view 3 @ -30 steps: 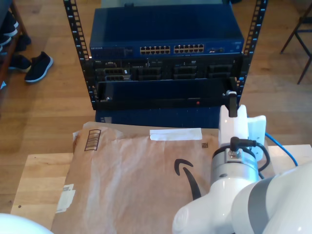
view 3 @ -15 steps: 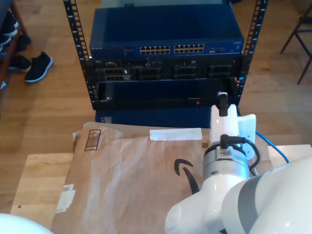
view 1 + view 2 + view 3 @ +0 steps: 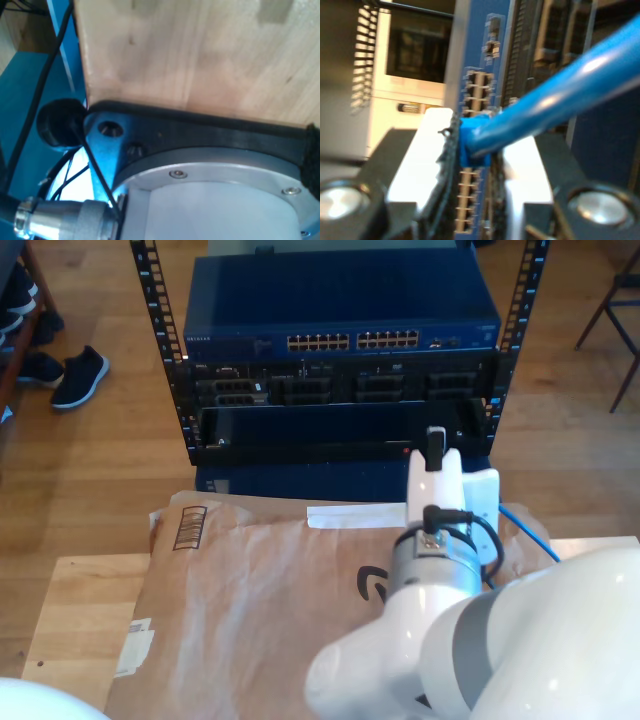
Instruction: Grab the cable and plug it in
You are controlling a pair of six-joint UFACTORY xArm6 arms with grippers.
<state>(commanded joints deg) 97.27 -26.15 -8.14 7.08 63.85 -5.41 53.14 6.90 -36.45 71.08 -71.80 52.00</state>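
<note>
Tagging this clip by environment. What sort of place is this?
Probably a lab or office test setup, not a data centre: an open rack holding a blue network switch stands on a wood floor, with a brown paper mailer on a wooden table in front.

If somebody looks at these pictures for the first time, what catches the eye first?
The bright-blue cable stands out first, its plug held at my second gripper before rows of ports. In the exterior view, the dark blue network switch sits in the rack at the top, with the white arm below it.
</note>
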